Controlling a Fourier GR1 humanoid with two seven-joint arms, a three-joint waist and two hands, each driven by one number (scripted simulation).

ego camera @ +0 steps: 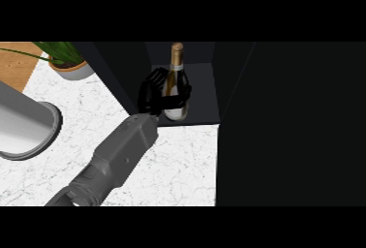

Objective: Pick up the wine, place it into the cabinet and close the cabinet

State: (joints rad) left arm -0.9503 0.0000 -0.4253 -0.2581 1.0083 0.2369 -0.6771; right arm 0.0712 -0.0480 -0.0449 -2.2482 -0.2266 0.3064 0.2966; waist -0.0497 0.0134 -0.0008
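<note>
The wine bottle [175, 60], with a gold foil neck and pale label, stands upright inside the open dark cabinet [204, 97] at the back of the counter. My left hand [151, 89] reaches in from the lower left on a grey forearm. Its fingers are curled round the bottle's body, hiding part of the label. The bottle's base sits near the front edge of the cabinet floor. My right hand shows nowhere.
A large black panel [293, 126], seemingly the cabinet door or side, fills the right of the view. A big grey cylindrical pot [25, 127] stands at the left edge and a potted plant [73, 69] at the back left. White marble counter [178, 164] lies in front.
</note>
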